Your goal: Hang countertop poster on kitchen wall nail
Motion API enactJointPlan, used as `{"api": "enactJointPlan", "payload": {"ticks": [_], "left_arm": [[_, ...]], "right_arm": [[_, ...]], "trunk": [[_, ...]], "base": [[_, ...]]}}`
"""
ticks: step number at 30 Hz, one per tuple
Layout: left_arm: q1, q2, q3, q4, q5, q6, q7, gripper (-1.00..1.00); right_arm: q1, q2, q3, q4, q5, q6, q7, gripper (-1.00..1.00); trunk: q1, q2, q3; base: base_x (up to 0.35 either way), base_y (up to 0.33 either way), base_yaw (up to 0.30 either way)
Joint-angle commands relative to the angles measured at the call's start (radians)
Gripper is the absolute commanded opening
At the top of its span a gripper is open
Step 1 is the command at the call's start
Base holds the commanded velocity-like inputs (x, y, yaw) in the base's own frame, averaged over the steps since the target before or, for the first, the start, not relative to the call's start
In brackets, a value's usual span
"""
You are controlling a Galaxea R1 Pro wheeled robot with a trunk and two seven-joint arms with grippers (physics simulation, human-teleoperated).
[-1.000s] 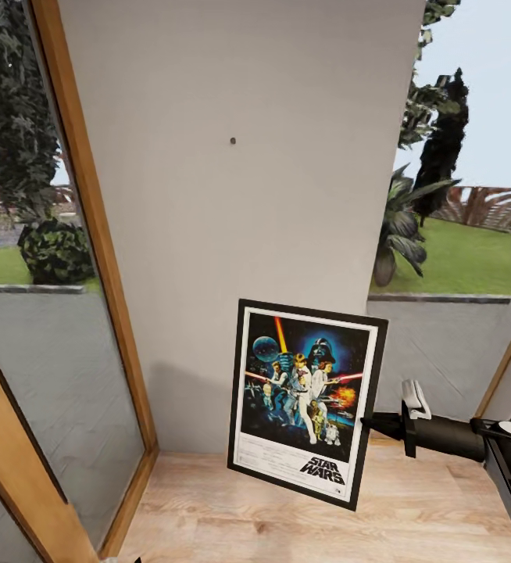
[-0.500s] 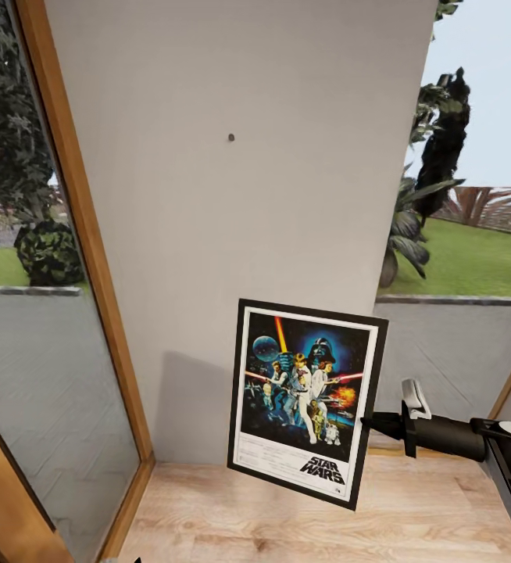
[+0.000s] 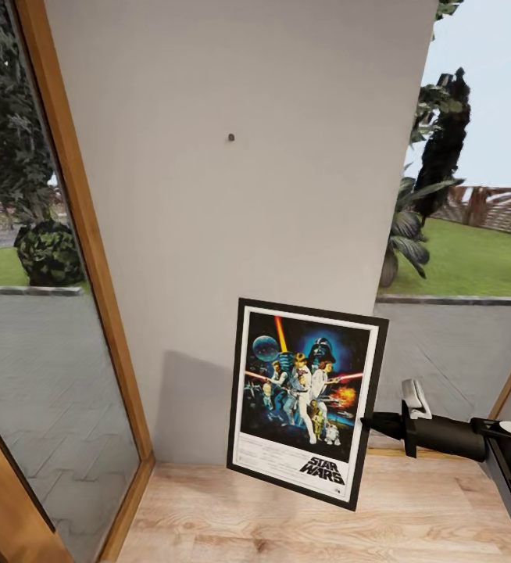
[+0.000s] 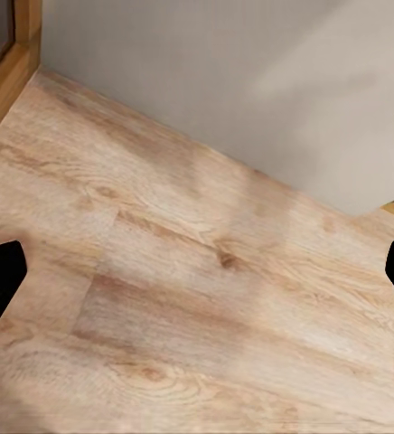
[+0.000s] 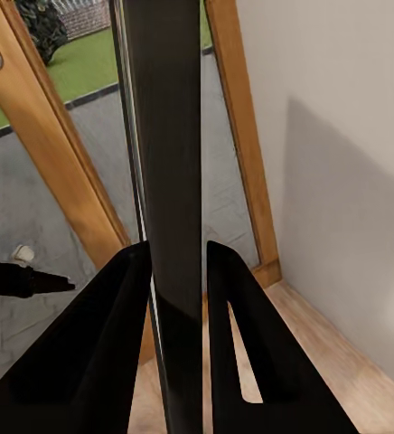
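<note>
Pale grey wall is facing the right claw (image 3: 374, 423), clenching the stiff, light poster (image 3: 305, 401) by its edge; left claw (image 4: 197, 271) is hanging released.

light wood plank floor (image 3: 412, 516), meets grey wall (image 3: 209, 234), poss. nothing resting on it

A pale grey wall (image 3: 287, 195) stands between wood-framed glass doors (image 3: 68, 234) above a light wooden floor (image 3: 302, 524), garden outside.

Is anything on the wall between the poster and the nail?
Nothing visible. The poster, clamped at its right edge by the right gripper, hangs below and right of the nail; only bare grey wall lies between.
</note>
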Motion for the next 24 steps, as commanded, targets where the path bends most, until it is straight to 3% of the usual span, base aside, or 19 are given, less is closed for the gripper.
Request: {"api": "enactJointPlan", "payload": {"ticks": [1, 13, 19, 24], "left_arm": [[-0.001, 0.000, -0.008, 0.025, 0.009, -0.005, -0.004, 1.00], [-0.001, 0.000, -0.010, 0.037, 0.008, -0.003, -0.004, 1.00], [-0.001, 0.000, -0.010, 0.038, 0.009, -0.003, -0.004, 1.00], [0.000, 0.000, -0.010, 0.038, 0.009, -0.003, -0.003, 1.00]], "right_arm": [[0.000, 0.010, 0.002, 0.003, -0.002, 0.013, 0.005, -1.00], [-0.008, 0.037, 0.008, -0.009, -0.003, 0.031, 0.003, -1.00], [-0.021, 0.045, 0.011, -0.077, -0.004, 0.131, 0.001, -1.00], [-0.078, 0.046, 0.040, -0.133, -0.004, 0.221, 0.001, -1.00]], "trunk": [[0.000, -0.001, 0.000], [0.000, -0.001, 0.000], [0.000, -0.001, 0.000], [0.000, -0.001, 0.000]], "base": [[0.000, 0.000, 0.000], [0.000, 0.000, 0.000], [0.000, 0.000, 0.000], [0.000, 0.000, 0.000]]}}
